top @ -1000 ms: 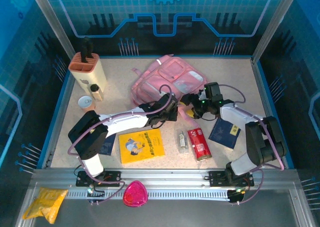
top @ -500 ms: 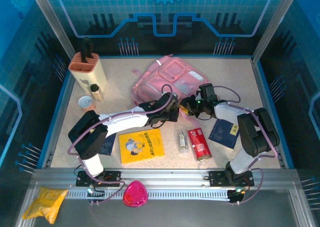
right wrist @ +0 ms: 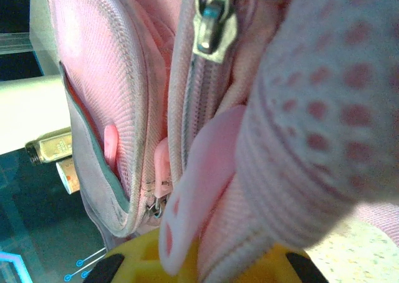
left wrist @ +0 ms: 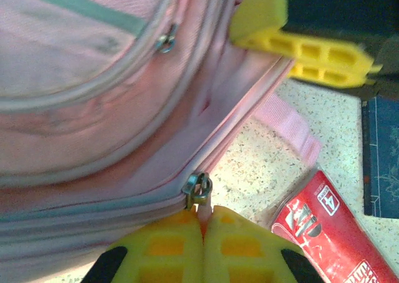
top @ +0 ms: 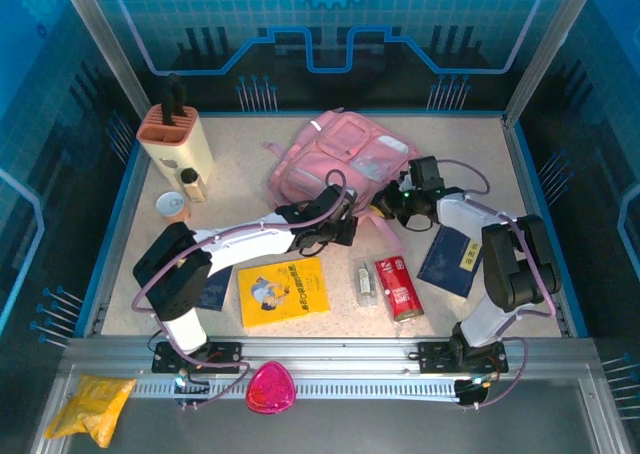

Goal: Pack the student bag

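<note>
- The student bag (top: 335, 159) lies flat just beyond both grippers, touching both. Its zips look shut or barely parted, and we see nothing inside it, so we judge packing has hardly begun.
- The left gripper (left wrist: 202, 219) is clamped tight on the zip pull (left wrist: 197, 189) at the bag's near edge.
- The right gripper (right wrist: 193, 258), just beside the left one, is pinched narrow on the student bag, on a fold of pink fabric at its seam. We read this as bracing the bag while the zip is drawn.
- Still unpacked, on the near side of the grippers: a yellow book (top: 285, 292) below the left gripper, a dark blue booklet (top: 450, 259) below the right, and a red packet (top: 398, 286) and a small clear item (top: 364, 281) between them.
- Blue panelled walls (top: 330, 34) close the cell beyond the bag and to either side.
- The table (top: 240, 174) is speckled beige and flat.
- Well left of the left gripper stand a beige holder (top: 178, 139) and a small bottle (top: 192, 184).
- Behind the arm bases, on the rail, rest a yellow pouch (top: 95, 404) and a pink object (top: 271, 387).
</note>
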